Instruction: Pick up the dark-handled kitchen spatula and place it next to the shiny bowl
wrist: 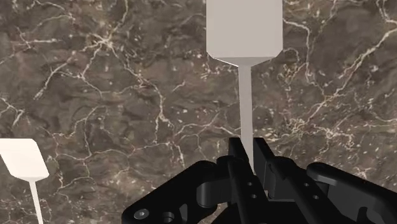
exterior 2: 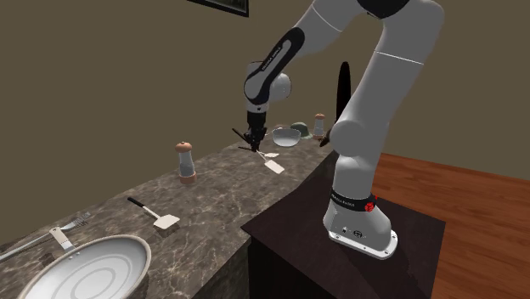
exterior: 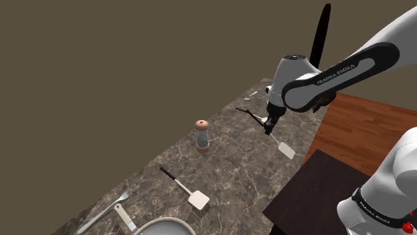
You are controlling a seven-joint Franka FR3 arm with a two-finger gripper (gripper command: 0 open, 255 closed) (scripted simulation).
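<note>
My gripper [exterior: 270, 123] is shut on a spatula [exterior: 287, 150] and holds it above the dark marble counter [exterior: 234, 167]. Its dark handle sticks out behind the fingers and its pale blade hangs lower, toward the counter's edge. In the wrist view the thin shaft [wrist: 245, 108] runs from between the fingers of the gripper [wrist: 249, 153] out to the blade. In the second exterior view the gripper [exterior 2: 253, 140] and the held spatula [exterior 2: 273, 166] hang just short of a shiny bowl [exterior 2: 284, 136] on the far part of the counter.
A second dark-handled spatula [exterior: 187, 189] lies nearer on the counter, with a pepper mill [exterior: 202, 135] between. A fork [exterior: 107, 210] and a round metal pan [exterior 2: 85, 267] lie at the near end. A green bowl [exterior 2: 300, 128] and another mill [exterior 2: 320, 126] stand behind the shiny bowl.
</note>
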